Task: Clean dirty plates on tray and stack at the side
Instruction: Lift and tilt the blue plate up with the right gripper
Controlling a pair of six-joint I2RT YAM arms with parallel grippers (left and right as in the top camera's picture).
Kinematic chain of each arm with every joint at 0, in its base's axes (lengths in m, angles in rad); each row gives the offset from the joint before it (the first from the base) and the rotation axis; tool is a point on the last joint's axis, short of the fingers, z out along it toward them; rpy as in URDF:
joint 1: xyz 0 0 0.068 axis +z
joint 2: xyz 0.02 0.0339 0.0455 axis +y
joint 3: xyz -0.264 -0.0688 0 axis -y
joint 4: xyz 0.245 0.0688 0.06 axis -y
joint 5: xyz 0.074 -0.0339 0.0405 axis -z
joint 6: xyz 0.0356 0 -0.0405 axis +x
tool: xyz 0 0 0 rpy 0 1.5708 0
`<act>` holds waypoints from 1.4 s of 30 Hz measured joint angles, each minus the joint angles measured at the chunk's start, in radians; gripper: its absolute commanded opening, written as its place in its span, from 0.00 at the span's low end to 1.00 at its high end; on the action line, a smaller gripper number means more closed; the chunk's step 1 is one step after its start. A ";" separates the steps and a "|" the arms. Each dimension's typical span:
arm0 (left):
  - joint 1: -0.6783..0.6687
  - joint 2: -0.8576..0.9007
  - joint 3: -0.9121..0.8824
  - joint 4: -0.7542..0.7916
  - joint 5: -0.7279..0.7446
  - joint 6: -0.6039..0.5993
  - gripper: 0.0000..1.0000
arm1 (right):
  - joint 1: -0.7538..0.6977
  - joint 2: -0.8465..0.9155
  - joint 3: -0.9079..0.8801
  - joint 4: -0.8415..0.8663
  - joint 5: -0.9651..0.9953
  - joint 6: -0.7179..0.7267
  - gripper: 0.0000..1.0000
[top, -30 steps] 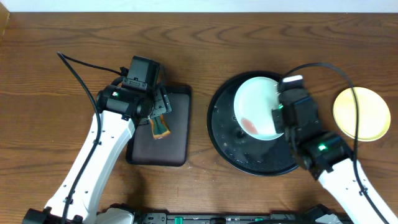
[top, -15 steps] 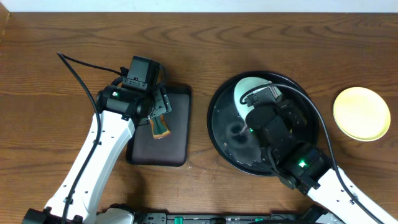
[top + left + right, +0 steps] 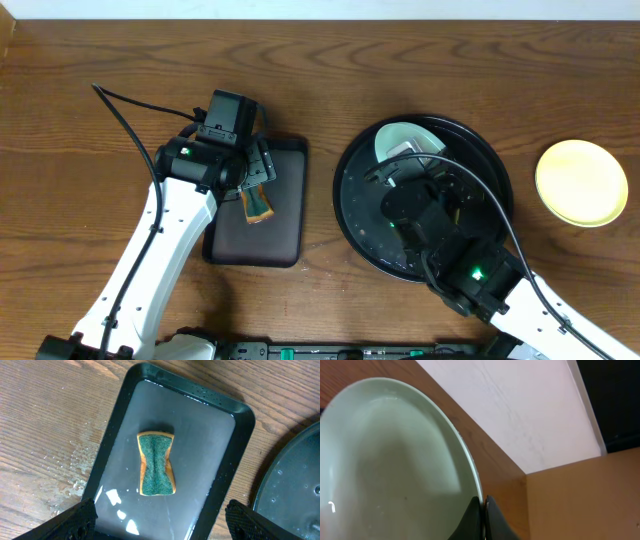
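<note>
A robotics lab bench: two white robot arms (image 3: 165, 225) mounted at a wooden table (image 3: 80, 100) beside a plain white wall (image 3: 520, 410).

Rectangular tray (image 3: 282, 215) left of round tray (image 3: 358, 220)

Light: bright and even from above, with soft, faint shadows on the tabletop (image 3: 420, 70).
Glare: white glints on the wet rectangular tray (image 3: 200, 460); small specks on the round tray (image 3: 352, 200).
Focus: overhead and left wrist views sharp; the close plate (image 3: 385, 460) soft and partly shaded.
</note>
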 measured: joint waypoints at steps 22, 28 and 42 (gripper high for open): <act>0.000 0.000 0.000 0.000 0.000 0.000 0.84 | 0.003 0.000 0.000 0.010 0.014 -0.028 0.01; 0.000 0.000 0.000 0.000 0.000 0.000 0.84 | 0.003 0.000 0.000 0.023 0.015 -0.027 0.01; 0.000 0.000 0.000 0.000 0.000 0.000 0.84 | -0.025 0.078 0.000 0.023 0.039 0.161 0.01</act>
